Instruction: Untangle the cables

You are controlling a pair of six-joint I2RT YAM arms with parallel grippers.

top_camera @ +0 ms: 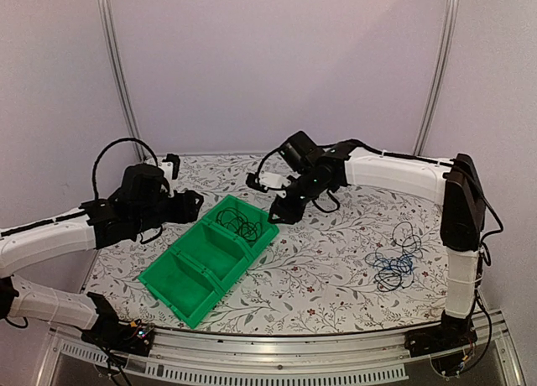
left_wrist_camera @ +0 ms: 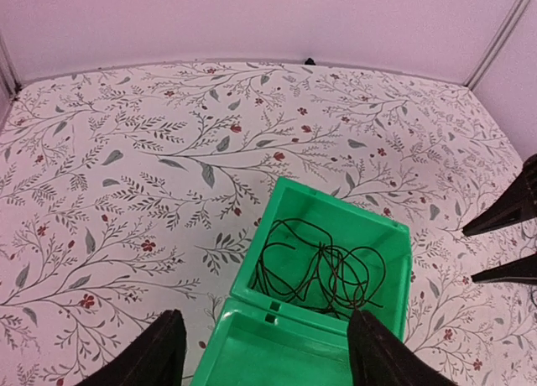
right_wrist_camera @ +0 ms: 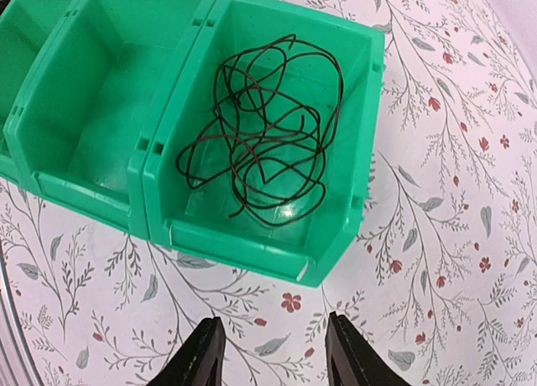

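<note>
Across the top view the floral table (top_camera: 336, 277) fills the frame, and the green bin (top_camera: 180, 281) lies diagonally at lower left of centre, its three compartments in a row. We find the left gripper (top_camera: 191, 203) near the bin's upper left side, jaws wide with nothing between them. The right gripper (right_wrist_camera: 273, 352) hangs just beside the bin's upper right end, fingers parted and empty. One black cable (right_wrist_camera: 264, 143) lies coiled in the end compartment at the upper right of the bin, apart from both grippers. A loose tangle (top_camera: 394, 264) of black loops and one blue cable (top_camera: 388, 267) rests on the table at the right of the frame, well apart from the bin. We judge one cable deposited and the task partly done. The next move calls for the right arm to reach the tangle, pinch a single strand clear of the crossings, and lift slowly so the thin loops do not drag along together.
</note>
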